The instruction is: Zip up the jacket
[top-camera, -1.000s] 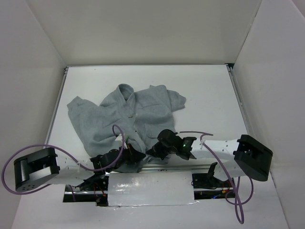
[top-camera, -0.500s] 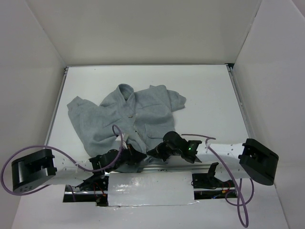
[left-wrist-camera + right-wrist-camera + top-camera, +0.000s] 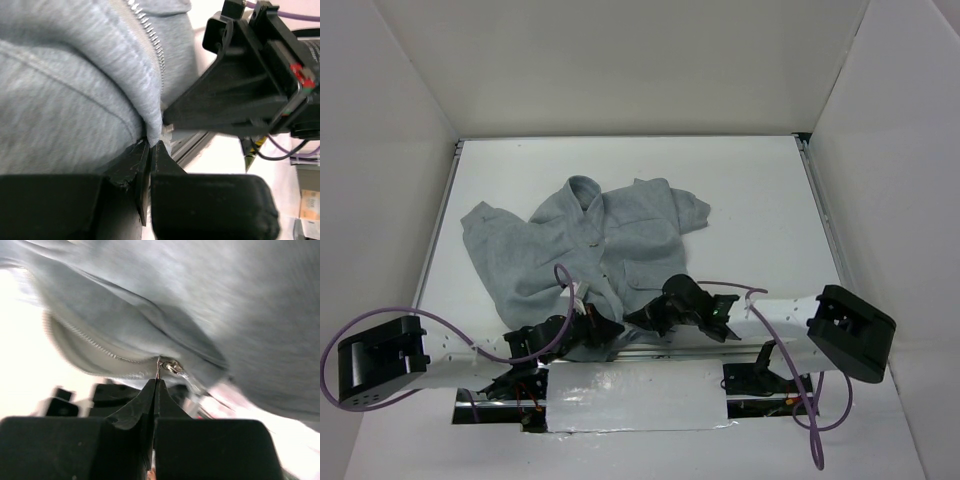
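The light-grey fleece jacket (image 3: 575, 245) lies crumpled on the white table, collar toward the back, hem at the near edge. My left gripper (image 3: 612, 327) is shut on the jacket's bottom hem beside the zipper teeth; the left wrist view shows the grey fabric (image 3: 75, 100) pinched between the closed fingertips. My right gripper (image 3: 638, 318) is shut on the metal zipper pull (image 3: 159, 365), with the slider (image 3: 172, 367) just right of it at the bottom of the zipper. Both grippers sit close together at the hem.
White walls enclose the table on three sides. The arm bases and a strip of silver tape (image 3: 635, 395) lie along the near edge. Purple cables (image 3: 450, 325) loop from both arms.
The right arm's elbow swung out to the right and came partly back. Both grippers stayed shut at the hem, with little change in the jacket.
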Controlling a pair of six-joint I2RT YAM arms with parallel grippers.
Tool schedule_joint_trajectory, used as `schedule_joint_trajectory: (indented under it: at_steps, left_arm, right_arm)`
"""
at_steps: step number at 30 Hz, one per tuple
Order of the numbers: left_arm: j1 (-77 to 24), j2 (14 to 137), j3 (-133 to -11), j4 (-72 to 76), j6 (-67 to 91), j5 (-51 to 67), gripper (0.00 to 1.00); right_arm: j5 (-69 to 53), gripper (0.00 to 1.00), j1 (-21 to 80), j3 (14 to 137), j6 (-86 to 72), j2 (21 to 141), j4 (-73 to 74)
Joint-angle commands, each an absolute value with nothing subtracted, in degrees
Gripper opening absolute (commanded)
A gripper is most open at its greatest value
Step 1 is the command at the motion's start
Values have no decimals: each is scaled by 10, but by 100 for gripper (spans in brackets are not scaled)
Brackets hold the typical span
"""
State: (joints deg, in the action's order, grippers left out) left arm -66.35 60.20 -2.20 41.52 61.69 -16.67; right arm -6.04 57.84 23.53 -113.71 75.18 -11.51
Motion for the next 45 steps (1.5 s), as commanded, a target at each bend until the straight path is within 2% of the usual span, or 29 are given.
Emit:
schedule_joint_trajectory:
  at_steps: [1,7,15,26,30,36,45]
  left_arm:
    - [-677,605,111,454,613,-143,0]
    - [-679,613,107,459,610,-142,0]
    - [-680,604,111,457,610,-145,0]
    - [-693,568,110,424,615,-149,0]
    - [-698,563,106,420,608,-148,0]
    - [-707,563,98,407,606,-150,0]
    - [-722,565,75,361,609,-158,0]
  right_arm:
    - [22,0,544,230,-1243,718,-156]
    - [61,0,519,245,-1227,718,-179]
    - [47,0,513,284,-1184,775,-224]
    - [32,0,464,480,-1083,816,-150]
    - [4,0,428,571,-1051,883,-148]
    - [28,0,368,706,-1003,1004,-116]
    - [3,0,287,830,-972,1088,-156]
